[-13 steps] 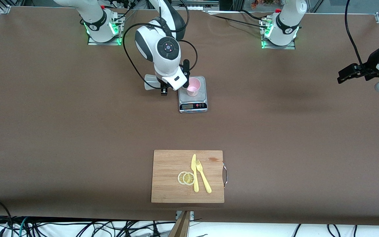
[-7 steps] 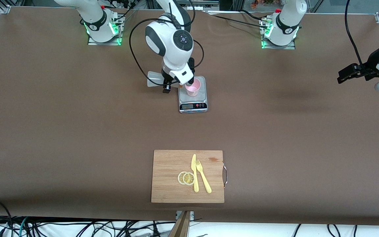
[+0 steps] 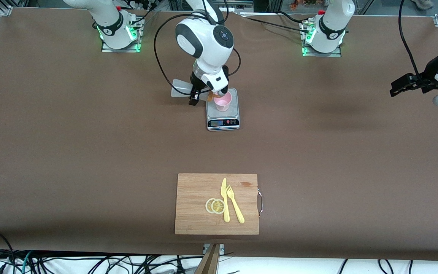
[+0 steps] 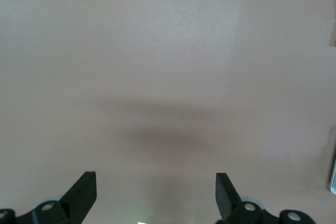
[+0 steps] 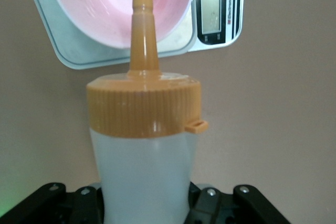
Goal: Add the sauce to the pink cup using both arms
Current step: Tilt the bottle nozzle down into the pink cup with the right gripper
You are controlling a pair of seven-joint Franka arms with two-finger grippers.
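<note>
Right arm is swinging toward the scale point(image 3: 223, 114) since the earlier frames, tipping the squeeze bottle point(image 5: 143, 156) over. Right gripper point(image 3: 195, 95) is clamping the bottle body; long axis is pointing nozzle point(image 5: 143, 30) first at the pink cup point(image 3: 222, 101) on the scale plate, tip over its rim. Left gripper point(image 4: 156, 195) is waiting, fingers spread and empty, over bare table at its own end, well apart.

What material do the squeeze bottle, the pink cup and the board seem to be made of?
Squeeze bottle: probably soft plastic, translucent whitish body, glossy ribbed orange cap. Pink cup: likely plastic, smooth, uniformly pale, slightly shiny inside. Board: looks like bamboo or wood, matte, with visible strip grain.
</note>
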